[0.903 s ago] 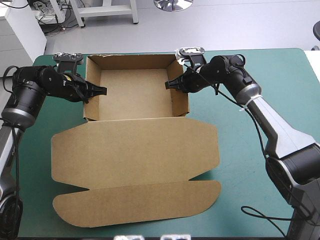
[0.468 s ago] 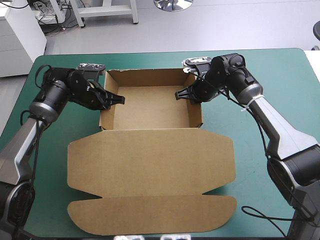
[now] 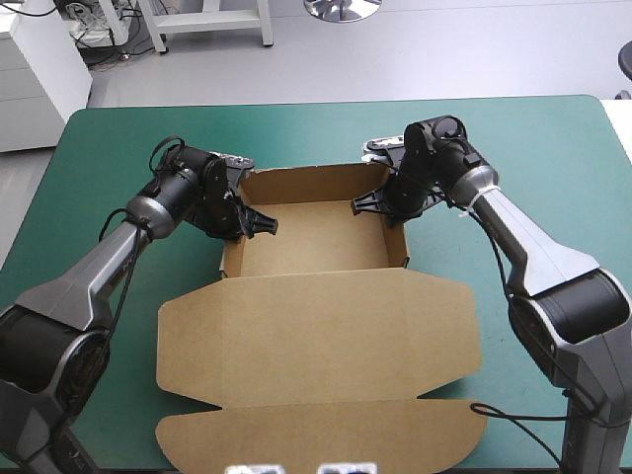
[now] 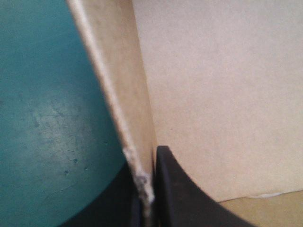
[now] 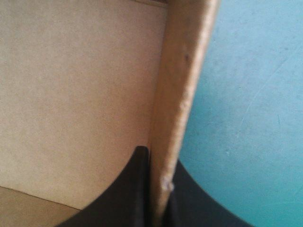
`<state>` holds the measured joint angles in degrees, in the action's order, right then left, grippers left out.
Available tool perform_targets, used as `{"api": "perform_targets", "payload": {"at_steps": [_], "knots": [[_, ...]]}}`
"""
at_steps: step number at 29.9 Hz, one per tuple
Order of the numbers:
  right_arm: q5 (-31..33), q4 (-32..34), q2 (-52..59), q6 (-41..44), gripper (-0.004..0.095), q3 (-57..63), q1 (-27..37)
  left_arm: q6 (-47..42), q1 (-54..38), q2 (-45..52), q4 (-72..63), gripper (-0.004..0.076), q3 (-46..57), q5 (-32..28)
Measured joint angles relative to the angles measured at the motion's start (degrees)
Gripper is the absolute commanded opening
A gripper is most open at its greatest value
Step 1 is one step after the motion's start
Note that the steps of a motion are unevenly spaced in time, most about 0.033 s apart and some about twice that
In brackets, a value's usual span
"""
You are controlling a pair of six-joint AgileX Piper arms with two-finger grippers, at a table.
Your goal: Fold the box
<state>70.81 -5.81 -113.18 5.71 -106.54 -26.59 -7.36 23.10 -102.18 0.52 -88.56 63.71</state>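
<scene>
The brown box (image 3: pixel 314 237) is an open tray with raised walls at the middle of the table. Its lid (image 3: pixel 316 346) lies flat toward the near edge. My left gripper (image 3: pixel 249 221) is shut on the box's left wall, one black finger inside the tray and one outside. In the left wrist view the wall's edge (image 4: pixel 116 118) runs up between the fingers (image 4: pixel 184 194). My right gripper (image 3: pixel 380 202) is shut on the box's right wall near the far corner. That wall (image 5: pixel 182 94) stands between the fingers (image 5: pixel 130 194) in the right wrist view.
Teal-green cover (image 3: pixel 553 168) shows on both sides of the box and beyond its far wall. The lid's rounded front flap (image 3: pixel 326 434) reaches close to the table's near edge.
Both grippers, holding the side walls, have carried the box to the right and toward the near edge. The arms have swung inward with it.
</scene>
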Motion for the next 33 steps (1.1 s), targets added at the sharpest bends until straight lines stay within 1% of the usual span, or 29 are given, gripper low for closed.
{"api": "perform_targets", "payload": {"at_steps": [6, 7, 9, 12, 13, 14, 15, 17, 19, 21, 27, 33], "knots": [[-0.3, 1.1, -0.7, 0.1, 0.0000, 0.0, 0.0, -0.6, 0.1, -0.7, 0.0, -0.0002, 0.0, -0.5], [-0.3, 1.5, -0.7, 0.1, 0.0028, 0.0, 0.0, -0.6, 0.1, -0.7, -0.1, 0.0008, 0.0, -0.6], [-0.3, 2.3, -0.7, 0.1, 0.0118, 0.0, 0.0, -0.6, 0.1, -0.7, -0.5, 0.0044, 0.0, -0.9], [0.2, 3.1, -0.7, 0.1, 0.0312, 0.0, -0.1, -0.5, 0.0, -0.8, -1.3, 0.0151, 0.0, -1.2], [0.2, 3.4, -0.7, 0.3, 0.0357, 0.0, -0.2, -0.3, -0.1, -0.9, -2.0, 0.0187, 0.0, -1.4], [0.2, 3.5, -0.7, 1.0, 0.0407, 0.0, -0.3, 0.0, -0.4, -0.9, -2.7, 0.0249, 0.0, -1.5], [0.3, 3.6, -0.7, 1.7, 0.0427, 0.0, -0.4, 0.3, -0.8, -0.9, -4.1, 0.0293, 0.0, -1.8], [0.3, 3.9, -0.7, 2.5, 0.0436, 0.0, -0.6, 0.5, -1.6, -0.9, -6.4, 0.0402, 0.0, -2.2], [0.2, 4.1, -0.7, 2.8, 0.0436, 0.0, -0.8, 0.5, -2.2, -0.9, -8.2, 0.0482, 0.0, -2.5], [0.2, 4.6, -0.7, 2.9, 0.0436, 0.0, -0.9, 0.5, -2.4, -0.9, -9.1, 0.0535, 0.0, -3.3], [0.0, 8.8, -0.7, 2.9, 0.0436, 0.0, -1.1, 0.5, -2.6, -0.9, -7.1, 0.0544, 0.0, -6.4], [-0.4, 10.2, -0.7, 2.9, 0.0436, -0.3, -1.2, 0.5, -2.8, -1.0, -6.4, 0.0543, -0.1, -9.5]]}}
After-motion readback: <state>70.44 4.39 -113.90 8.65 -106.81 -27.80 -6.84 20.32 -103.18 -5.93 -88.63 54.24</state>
